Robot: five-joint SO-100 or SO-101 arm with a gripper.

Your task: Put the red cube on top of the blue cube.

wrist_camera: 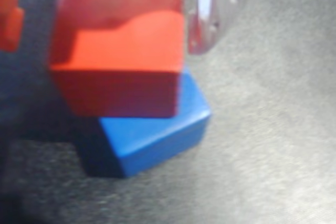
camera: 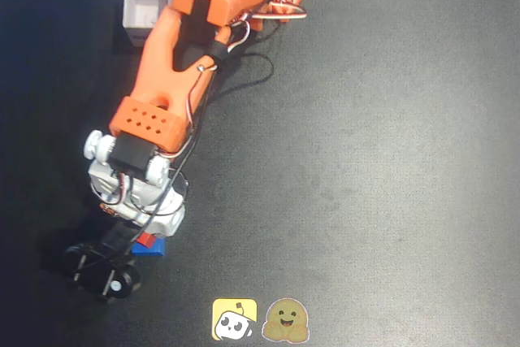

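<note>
Overhead view, left to right:

- White box (camera: 145, 7): open-topped, near the upper left, partly covered by the arm.
- Orange arm (camera: 191, 46): runs from the top centre down toward the lower left, ending in a white wrist section (camera: 134, 193) with loose wires.
- Gripper (camera: 140, 243): at the lower left, pointing down at the table. A black part of it sticks out to the left.
- Red cube (camera: 146, 239): only a sliver shows, under the wrist.
- Blue cube (camera: 153, 249): a small part shows just below the red one, on the dark table (camera: 382, 160).
- Two stickers at the bottom edge: a yellow one (camera: 234, 319) and, just to its right, a brown smiling one (camera: 286, 321).

Wrist view, left to right:

- Orange finger (wrist_camera: 10, 17): at the left edge, beside the red cube; whether it touches is unclear.
- Red cube (wrist_camera: 123, 61): fills the upper centre, sitting over the blue cube (wrist_camera: 157, 129) and turned somewhat relative to it, so the blue corner juts out at lower right. Contact between the two cannot be confirmed through the blur.
- Pale clear finger (wrist_camera: 205, 14): just right of the red cube.

Jaws: one either side of the red cube; whether they grip it cannot be told.
</note>
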